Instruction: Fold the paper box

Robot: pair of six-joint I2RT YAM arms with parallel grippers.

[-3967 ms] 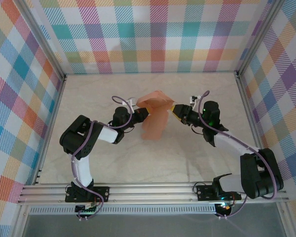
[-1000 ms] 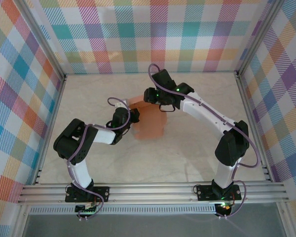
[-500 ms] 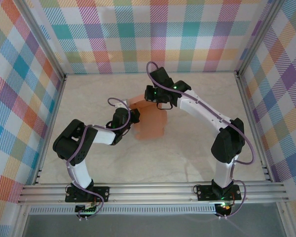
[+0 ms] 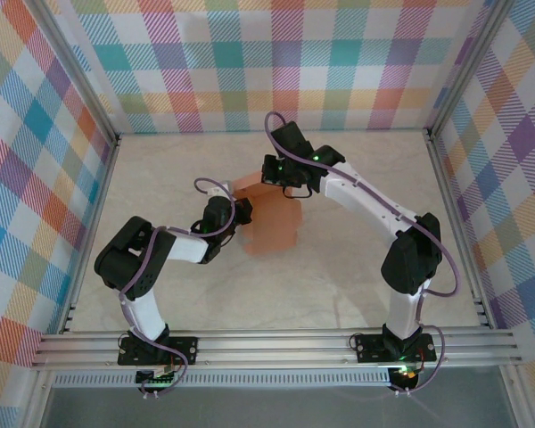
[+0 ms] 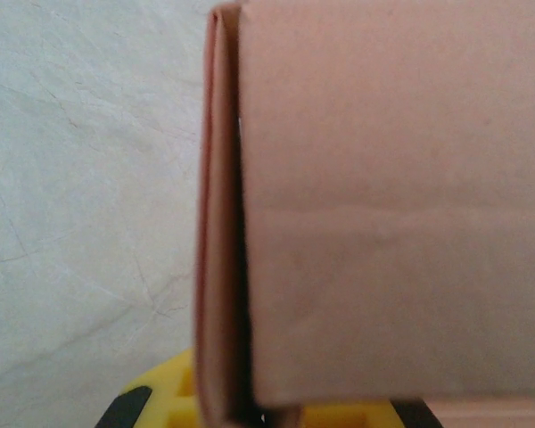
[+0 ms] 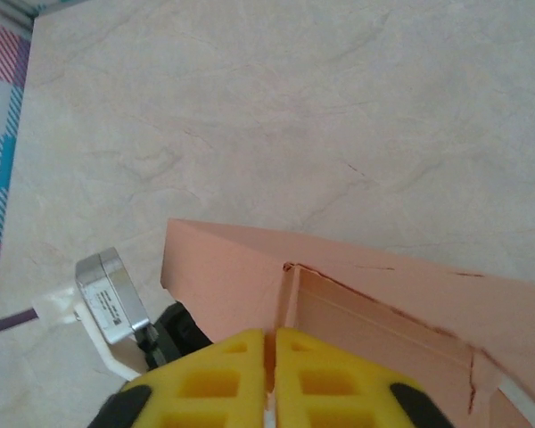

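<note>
Overhead view: the paper box sat a little left of the frame's centre on the pale tabletop, partly folded. The left gripper met its left edge and the right gripper came down on its upper end.

Left wrist view: salmon cardboard covered the right and centre of the frame. A doubled edge ran down into the yellow fingers at the bottom, so the jaws were pinching the box there.

Right wrist view: the yellow fingers were pressed together at the bottom centre, seemingly nipping a thin upright flap inside the open box.

With both arms clamped on one thin sheet, any pull apart could tear it along a crease. The narrow hold on the flap might also slip, letting the wall spring back or fold off its line.
</note>
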